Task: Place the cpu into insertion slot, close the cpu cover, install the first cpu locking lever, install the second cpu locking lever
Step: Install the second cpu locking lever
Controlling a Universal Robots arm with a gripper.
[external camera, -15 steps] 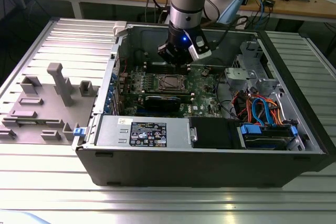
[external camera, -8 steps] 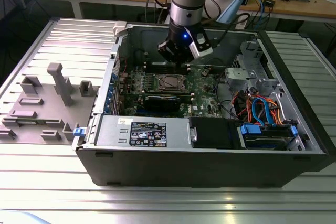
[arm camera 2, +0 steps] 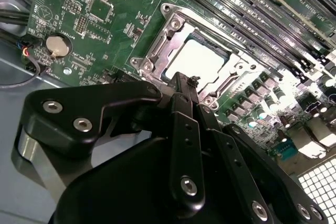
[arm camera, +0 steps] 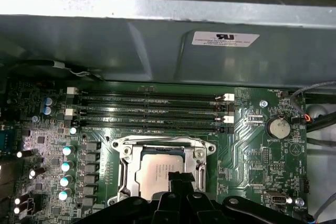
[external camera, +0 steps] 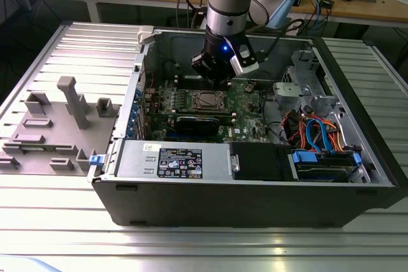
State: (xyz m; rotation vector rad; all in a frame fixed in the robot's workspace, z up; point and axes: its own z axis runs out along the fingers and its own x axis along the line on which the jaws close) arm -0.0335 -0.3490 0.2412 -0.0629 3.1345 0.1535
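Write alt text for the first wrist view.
A silver chip sits in its metal-framed socket on a green circuit board, with the black claw right above it. Long memory slots and a grey case wall lie beyond.

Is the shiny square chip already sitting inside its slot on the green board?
Yes, in the first wrist view the cpu lies flat inside the insertion slot, with the metal frame around its edges.

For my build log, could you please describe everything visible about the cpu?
The cpu is a small flat square chip with a pale silver-grey metal top. It lies level in the insertion slot on the green board, framed by the cpu cover. The hand's black fingertips hang over one edge; contact cannot be told.
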